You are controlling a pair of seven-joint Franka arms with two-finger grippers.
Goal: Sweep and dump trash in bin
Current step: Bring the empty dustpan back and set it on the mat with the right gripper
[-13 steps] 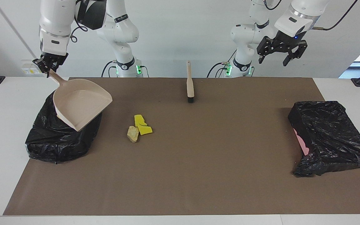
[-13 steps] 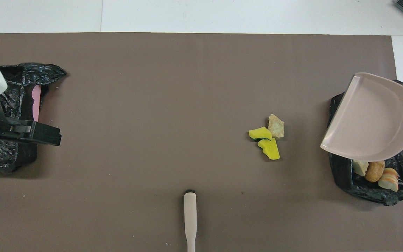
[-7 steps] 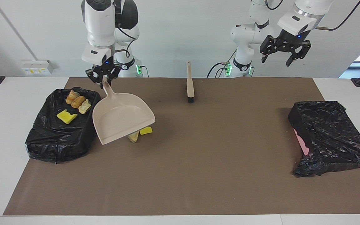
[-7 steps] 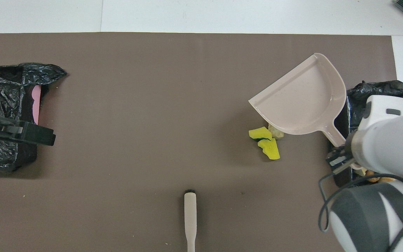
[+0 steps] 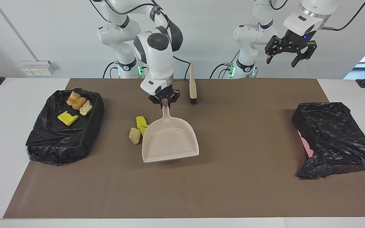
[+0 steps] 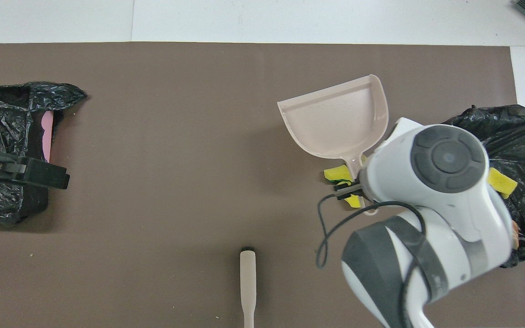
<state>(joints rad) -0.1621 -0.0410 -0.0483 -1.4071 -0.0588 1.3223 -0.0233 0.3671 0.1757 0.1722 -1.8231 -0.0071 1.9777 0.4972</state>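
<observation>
— Where does the facing view sit?
— High, across the table (image 5: 182, 223), looking at the robots along its top edge.
— And the overhead one?
— Above the robots' end, steeply down. Both share the brown mat (image 6: 176, 136) — corner to corner.

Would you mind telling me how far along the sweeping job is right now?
Done: four scraps lie in the bin. In hand: the right gripper holds the empty dustpan beside three scraps on the mat. Left: the brush lies untouched; the open left gripper waits.
</observation>
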